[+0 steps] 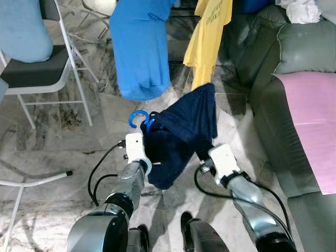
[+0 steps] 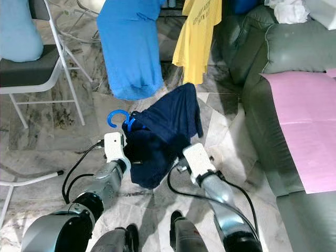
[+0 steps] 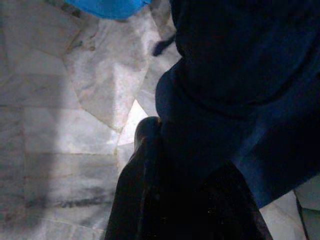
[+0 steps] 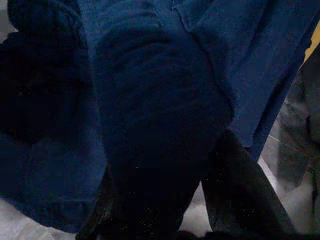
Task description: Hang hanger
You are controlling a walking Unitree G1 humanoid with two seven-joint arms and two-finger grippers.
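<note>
Mostly hidden – blue hanger [image 1: 138, 118], hook showing, under navy garment [image 1: 185, 132], fingers buried.

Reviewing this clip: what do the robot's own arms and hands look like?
Both arms are silver metal tubes with black joint rings. Each wrist carries a white boxy housing, and black cables loop from it back along the forearm. The left hand and right hand have long, dark, rounded black fingers.

I can make out only one bit of print: dark lettering across the chest of the yellow shirt [image 1: 209, 37] hanging ahead of me, too small and creased for me to read. Nothing else before me carries legible text.
</note>
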